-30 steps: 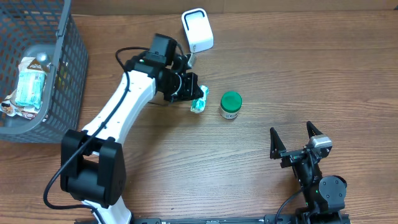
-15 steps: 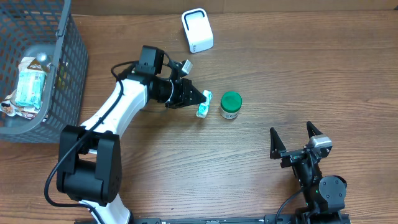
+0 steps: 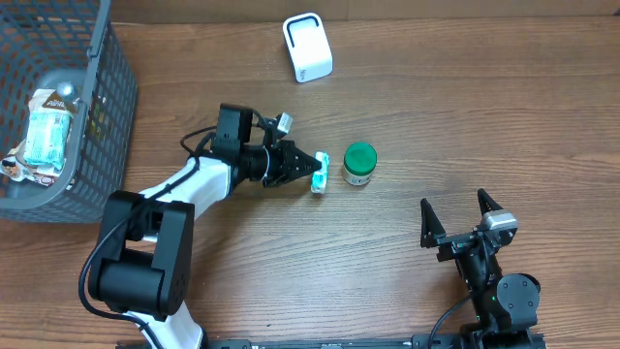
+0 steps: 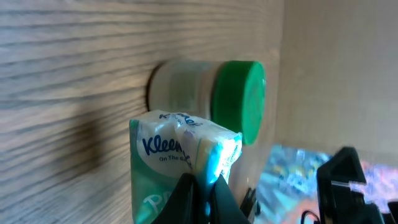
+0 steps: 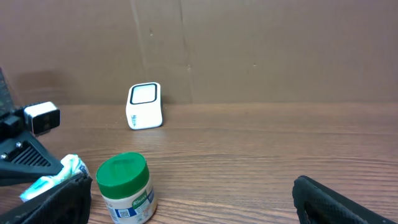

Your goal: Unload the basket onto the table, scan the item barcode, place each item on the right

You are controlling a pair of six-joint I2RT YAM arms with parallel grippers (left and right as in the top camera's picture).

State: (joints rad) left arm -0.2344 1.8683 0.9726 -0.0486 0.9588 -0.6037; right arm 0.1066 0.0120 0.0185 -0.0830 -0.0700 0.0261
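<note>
Presently, the small green-and-white Kleenex tissue packet [image 3: 319,172] is pinched at its edge by the left gripper [image 3: 312,165], whose black fingers are pressed together on the wrapper. In the left wrist view the packet is seen standing up from the fingertips [image 4: 183,202]. The packet is held just beside the clear jar with the round green lid [image 3: 359,164], on the side toward the left arm; whether packet and jar touch cannot be told. The left arm is bent at the elbow, with its white link reaching from the base toward the jar. Its wrist is laid out level and pointed at the jar. The white box-shaped scanner [image 3: 307,47] stands well apart from the jar, toward the far edge of the wooden table [image 3: 436,107]. The right gripper [image 3: 453,206] is seen on the jar's near side, well apart from it, with its two fingers spread wide. A grey wire basket [image 3: 97,107] sits beyond the left arm, far from the jar.
</note>
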